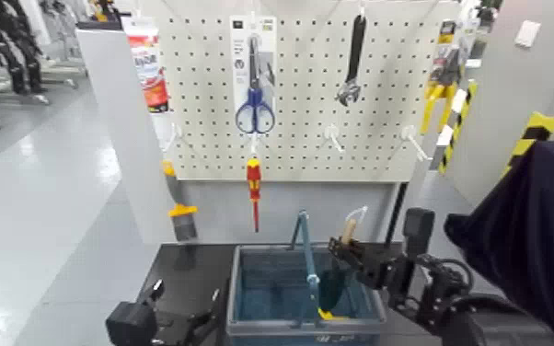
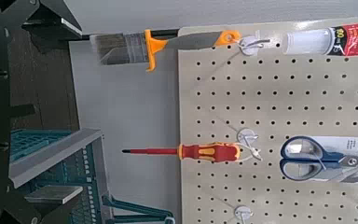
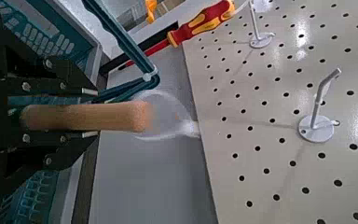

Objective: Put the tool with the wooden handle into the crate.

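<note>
The right arm is reaching in from 4 o'clock in the head view, its gripper (image 1: 343,250) clamping the trowel (image 3: 86,118) by its handle, blade hanging down. The left arm is sitting low at 7 o'clock, its gripper (image 1: 184,317) holding nothing, fingers wide open and pointing toward 2 o'clock.

trowel (image 1: 333,282): grn blade, tan hdl | crate (image 1: 244,304): blue-grey
</note>
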